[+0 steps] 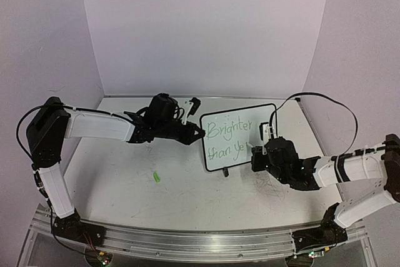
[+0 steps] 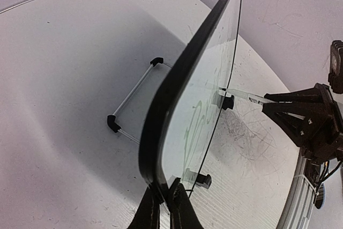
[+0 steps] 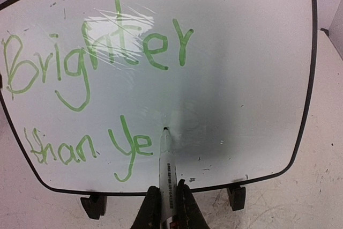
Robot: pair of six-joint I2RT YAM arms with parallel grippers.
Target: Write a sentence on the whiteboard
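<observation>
left pincer [image 2: 165,194]: arm stretched rightward, clamped on whiteboard [image 2: 214,68] edge | right pincer [image 3: 168,197]: clamped on marker [image 3: 165,167], tip on whiteboard

Whiteboard [image 3: 246,63] white, black frame; sentence [image 3: 96,52] light green; marker [image 3: 166,164] white, black lettering.

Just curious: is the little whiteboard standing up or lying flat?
Standing up: the whiteboard rests on its black feet, propped by a wire stand behind.

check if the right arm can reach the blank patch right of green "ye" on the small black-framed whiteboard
Probably yes: the right gripper holds a white marker, tip beside that bare patch; the left gripper clamps only the opposite edge of the whiteboard.
</observation>
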